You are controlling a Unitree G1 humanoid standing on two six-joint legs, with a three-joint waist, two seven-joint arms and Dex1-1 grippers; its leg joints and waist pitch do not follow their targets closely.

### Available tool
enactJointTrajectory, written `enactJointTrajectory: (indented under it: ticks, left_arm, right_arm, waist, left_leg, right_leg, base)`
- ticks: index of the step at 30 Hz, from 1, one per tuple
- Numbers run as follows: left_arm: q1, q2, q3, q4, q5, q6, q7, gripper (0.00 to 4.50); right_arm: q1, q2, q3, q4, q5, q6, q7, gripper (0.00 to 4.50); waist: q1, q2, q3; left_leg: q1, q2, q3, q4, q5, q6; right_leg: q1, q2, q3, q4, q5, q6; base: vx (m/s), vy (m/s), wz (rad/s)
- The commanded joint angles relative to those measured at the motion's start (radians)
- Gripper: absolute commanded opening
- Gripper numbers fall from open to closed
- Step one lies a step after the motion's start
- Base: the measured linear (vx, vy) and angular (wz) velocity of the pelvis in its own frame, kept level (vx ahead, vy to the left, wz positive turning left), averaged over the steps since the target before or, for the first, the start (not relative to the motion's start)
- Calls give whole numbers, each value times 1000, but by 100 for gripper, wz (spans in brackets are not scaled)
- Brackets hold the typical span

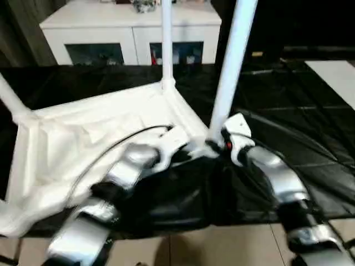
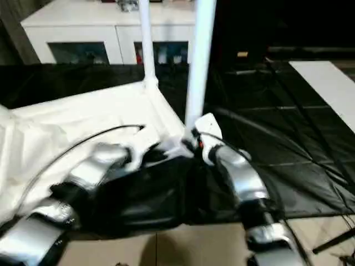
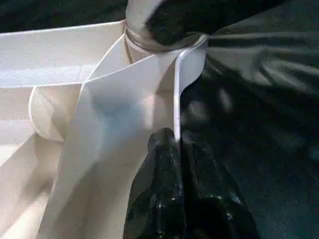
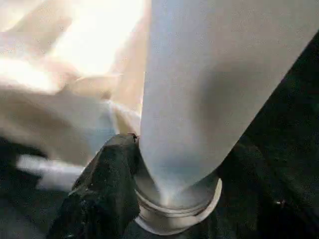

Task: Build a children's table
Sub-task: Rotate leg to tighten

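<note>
My left gripper (image 3: pixel 177 144) pinches the rim of the upturned table top (image 1: pixel 83 138) on the black worktop (image 1: pixel 310 127); my right gripper (image 4: pixel 164 184) brackets the near leg (image 1: pixel 230 66) at its socket, a finger (image 4: pixel 107 189) touching

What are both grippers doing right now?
Left gripper: shut on the table top's rim.
Right gripper: around the leg base, grip unclear.
</note>
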Motion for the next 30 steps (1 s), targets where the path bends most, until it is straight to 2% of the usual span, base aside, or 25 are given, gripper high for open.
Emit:
enactJointTrajectory:
  ticks: [1,4,6,7,10,11,12,14,15,16,19,20,21,24,25,26,28,29,30]
  left_arm:
    - [-37,-23,36,47,4,0,135,0]
    - [-68,-68,9,105,26,-60,142,0]
    - [-71,-76,-1,117,31,-85,121,0]
    - [-71,-78,-3,119,32,-89,114,0]
    - [-69,-74,-9,139,38,-114,104,0]
    - [-68,-71,-9,142,38,-122,100,0]
    - [-68,-69,-8,149,39,-130,99,0]
    - [-65,-65,-7,151,37,-141,93,0]
    - [-65,-63,-5,155,38,-155,88,0]
    - [-65,-61,-4,158,39,-165,85,0]
    - [-57,-51,2,157,37,-198,72,0]
    - [-51,-48,5,152,32,-209,58,0]
    - [-49,-47,5,150,31,-213,53,0]
    - [-42,-44,10,147,29,-253,45,0]
    - [-40,-44,11,145,27,-264,45,0]
    - [-36,-44,20,139,17,-284,43,0]
    - [-31,-47,43,124,-12,-298,25,0]
    - [-30,-47,50,120,-21,-296,18,44]
    - [-22,-44,67,91,-48,-279,-6,55]
  right_arm:
    - [5,25,14,43,-51,41,-86,222]
    - [-15,68,47,51,-70,24,-101,222]
    - [-18,75,57,49,-77,3,-99,222]
    - [-17,77,54,47,-74,-2,-98,272]
    - [-8,81,28,20,-29,-1,-87,290]
    - [-5,73,27,12,-27,1,-82,310]
    - [-2,69,26,7,-27,2,-80,316]
    - [7,49,25,-10,-28,-1,-63,323]
    - [13,29,24,-26,-24,-5,-35,346]
    - [17,16,24,-37,-21,-8,-15,346]
    - [63,-95,9,-144,73,13,210,346]
    - [93,-169,12,-195,104,-6,324,346]
    - [105,-198,13,-213,113,-14,365,346]
    - [149,-294,0,-254,139,-40,474,346]
    - [156,-310,-7,-258,144,-43,491,346]
    - [161,-326,-13,-258,147,-50,505,346]
    - [171,-347,-20,-266,153,-57,524,346]
    - [174,-354,-21,-272,158,-56,531,355]
    - [180,-361,-23,-290,172,-50,544,355]
  waist:
    - [0,-14,-63]
    - [2,-12,-68]
    - [5,-14,-67]
    - [6,-14,-66]
    - [7,-13,-63]
    - [6,-13,-62]
    - [6,-19,-62]
    - [9,-20,-61]
    - [10,-22,-62]
    - [12,-22,-62]
    - [20,-23,-61]
    - [22,-25,-60]
    - [25,-25,-59]
    - [23,-25,-58]
    - [21,-25,-58]
    - [21,-19,-58]
    - [21,-21,-59]
    - [20,-23,-60]
    - [21,-21,-61]
  left_leg:
    - [29,72,-46,-82,-228,-2]
    - [22,71,-46,-76,-172,32]
    - [20,71,-45,-75,-156,52]
    - [21,72,-45,-75,-164,59]
    - [23,75,-47,-80,-204,46]
    - [24,75,-47,-81,-209,42]
    - [24,76,-47,-82,-214,38]
    - [24,77,-47,-83,-212,37]
    - [24,77,-46,-83,-210,39]
    - [23,76,-46,-81,-205,44]
    - [20,77,-47,-78,-195,69]
    - [17,78,-47,-77,-194,81]
    - [15,77,-47,-76,-198,88]
    - [13,77,-47,-74,-201,102]
    - [14,76,-47,-73,-208,101]
    - [15,75,-47,-71,-210,102]
    - [15,76,-48,-71,-203,103]
    - [14,75,-46,-70,-196,106]
    - [10,75,-47,-69,-178,112]
  right_leg:
    - [24,-72,51,-79,-148,-225]
    - [34,-74,49,-71,-72,-234]
    - [36,-75,49,-72,-53,-235]
    - [36,-77,48,-73,-68,-237]
    - [33,-76,48,-80,-151,-225]
    - [33,-75,48,-81,-158,-222]
    - [33,-75,48,-81,-166,-218]
    - [33,-77,49,-80,-166,-214]
    - [32,-77,49,-80,-164,-214]
    - [33,-77,50,-80,-159,-212]
    - [40,-80,50,-79,-140,-204]
    - [43,-79,49,-78,-136,-199]
    - [46,-79,48,-81,-138,-193]
    - [41,-81,47,-86,-177,-198]
    - [40,-78,45,-89,-205,-201]
    - [38,-79,44,-91,-224,-205]
    - [37,-77,43,-92,-232,-207]
    - [37,-76,43,-91,-225,-209]
    - [39,-77,42,-87,-209,-214]
  base:
    - [0,0,0]
    - [0,0,0]
    - [0,0,0]
    - [0,0,0]
    - [0,0,0]
    - [0,0,0]
    - [0,0,0]
    - [0,0,0]
    - [0,0,0]
    - [0,0,0]
    - [0,0,0]
    - [0,0,0]
    - [0,0,0]
    - [0,0,0]
    - [0,0,0]
    - [0,0,0]
    - [0,0,0]
    - [0,0,0]
    - [0,0,0]
